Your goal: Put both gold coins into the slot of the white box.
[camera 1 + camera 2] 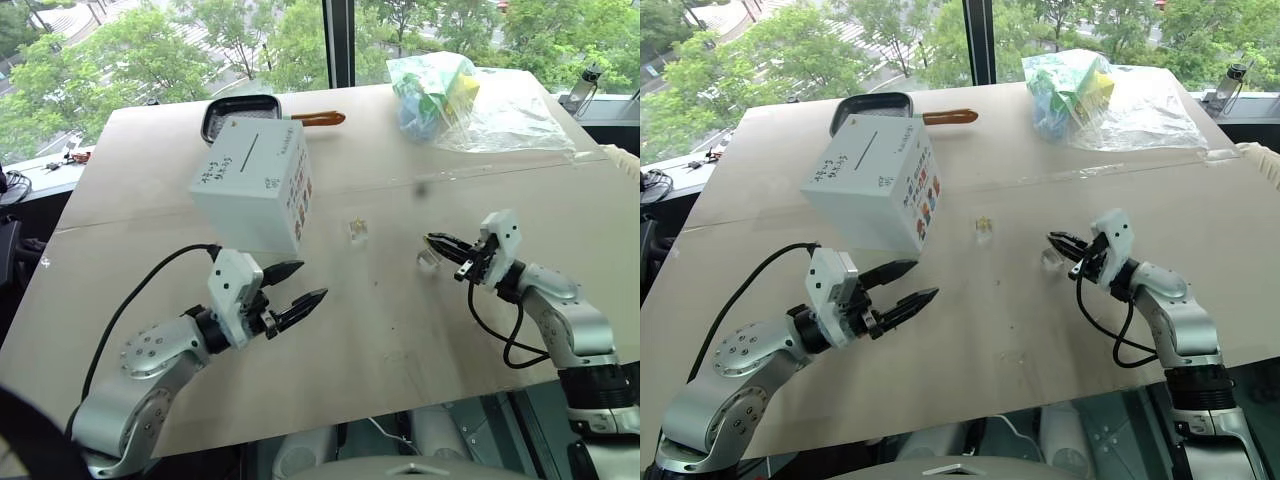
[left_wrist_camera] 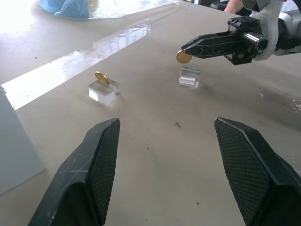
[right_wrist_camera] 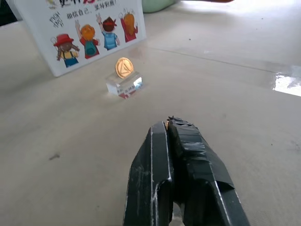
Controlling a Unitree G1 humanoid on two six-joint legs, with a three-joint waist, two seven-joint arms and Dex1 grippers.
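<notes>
The white box [image 1: 255, 185] with black writing stands at the table's left, its dark slot [image 1: 256, 150] on the top face. One gold coin [image 2: 101, 77] stands on edge on a small clear block [image 2: 104, 91] just right of the box. My right gripper [image 1: 430, 240] is shut on the other gold coin [image 2: 184, 57], held just above a second, empty clear block [image 2: 189, 76]. My left gripper [image 1: 312, 280] hangs open in front of the box, nothing between its fingers [image 2: 96, 169].
A black pan [image 1: 240, 112] with an orange handle [image 1: 318, 119] lies behind the box. A clear plastic bag [image 1: 470, 100] of coloured items sits at the back right. The table's near edge [image 1: 400, 405] runs just below both arms.
</notes>
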